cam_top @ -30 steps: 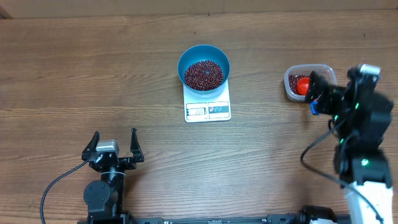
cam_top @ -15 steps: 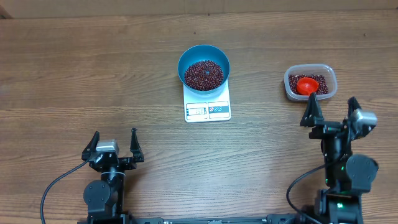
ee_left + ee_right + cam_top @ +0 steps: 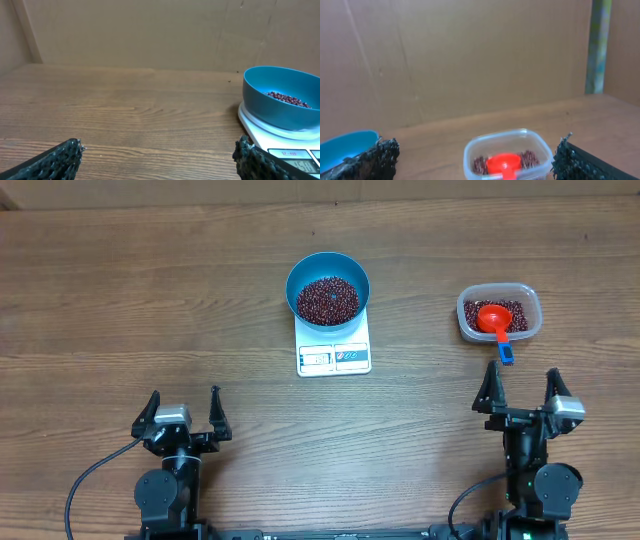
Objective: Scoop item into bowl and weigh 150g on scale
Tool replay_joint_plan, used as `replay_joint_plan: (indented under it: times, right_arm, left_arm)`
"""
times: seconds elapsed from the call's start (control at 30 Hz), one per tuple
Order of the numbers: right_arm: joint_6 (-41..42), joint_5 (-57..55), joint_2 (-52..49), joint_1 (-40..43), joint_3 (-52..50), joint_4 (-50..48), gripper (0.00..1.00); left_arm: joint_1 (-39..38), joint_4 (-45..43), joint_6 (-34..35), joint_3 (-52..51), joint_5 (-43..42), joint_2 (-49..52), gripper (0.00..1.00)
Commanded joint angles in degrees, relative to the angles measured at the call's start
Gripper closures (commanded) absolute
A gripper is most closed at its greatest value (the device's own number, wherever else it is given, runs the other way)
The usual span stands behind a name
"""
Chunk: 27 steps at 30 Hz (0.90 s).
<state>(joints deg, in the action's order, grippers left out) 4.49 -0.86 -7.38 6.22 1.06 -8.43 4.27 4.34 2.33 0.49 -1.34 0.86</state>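
The scoop [image 3: 491, 317] lies in the tub [image 3: 528, 290], handle toward the nearer right fingers [image 3: 489, 388]; these and the left fingers [image 3: 215, 412] stand spread, empty.

Overhead: even, diffuse light on the surface [image 3: 120, 290]; shadows faint, short; wood grain sharp. Left wrist view: dimmer, warm cast, bowl [image 3: 280, 97] fairly crisp. Right wrist view: soft throughout, low contrast, plastic tub [image 3: 472, 150] smeared.
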Motion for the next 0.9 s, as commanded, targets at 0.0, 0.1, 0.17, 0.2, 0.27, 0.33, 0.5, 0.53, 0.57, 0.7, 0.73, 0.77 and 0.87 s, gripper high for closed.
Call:
replay_joint_plan:
  times: [0.0,0.1,0.17,0.2,0.27,0.33,0.5,0.53,0.57,0.7,0.73,0.77,0.87]
  right_arm:
    - [-0.04,-2.1,3.08,-0.48,-0.61,4.31,0.0]
    - [-0.07,-3.8,6.08,-0.52,-0.61,9.81,0.0]
    - [-0.07,-4.39,7.23,-0.55,-0.61,12.35,0.0]
    - [-0.07,-4.44,7.23,-0.55,-0.61,12.72,0.0]
    - [-0.07,-4.46,7.21,-0.55,-0.61,12.68,0.0]
    - [-0.07,-4.44,7.23,-0.55,-0.61,12.68,0.0]
    - [-4.09,-3.56,7.23,-2.21,-0.61,12.72,0.0]
    - [-5.79,-3.13,7.23,-2.84,-0.61,12.85,0.0]
    - [-7.5,-2.64,7.23,-3.52,-0.61,12.87,0.0]
    - [-12.15,1.6,7.23,-5.84,-0.61,13.25,0.0]
    - [-12.11,2.12,7.23,-5.95,-0.61,13.22,0.0]
    - [-12.09,2.54,7.23,-5.95,-0.61,13.2,0.0]
    - [-12.09,4.13,7.23,-5.95,-0.61,13.03,0.0]
  left_arm:
    - [0.26,0.09,-1.51,-0.22,-0.57,-0.61,0.0]
    - [0.26,0.09,-1.51,-0.22,-0.57,-0.61,0.0]
    - [0.26,0.09,-1.51,-0.22,-0.57,-0.61,0.0]
    - [0.26,0.09,-1.51,-0.22,-0.57,-0.61,0.0]
    - [0.26,0.09,-1.51,-0.22,-0.57,-0.61,0.0]
    - [0.26,0.09,-1.51,-0.22,-0.57,-0.61,0.0]
    - [0.26,0.09,-1.51,-0.22,-0.57,-0.61,0.0]
    - [0.26,0.09,-1.51,-0.22,-0.57,-0.61,0.0]
    - [0.26,0.09,-1.51,-0.22,-0.57,-0.61,0.0]
    - [0.26,0.09,-1.51,-0.22,-0.57,-0.61,0.0]
    - [0.26,0.09,-1.51,-0.22,-0.57,-0.61,0.0]
    - [0.26,0.09,-1.51,-0.22,-0.57,-0.61,0.0]
    - [0.26,0.09,-1.51,-0.22,-0.57,-0.61,0.01]
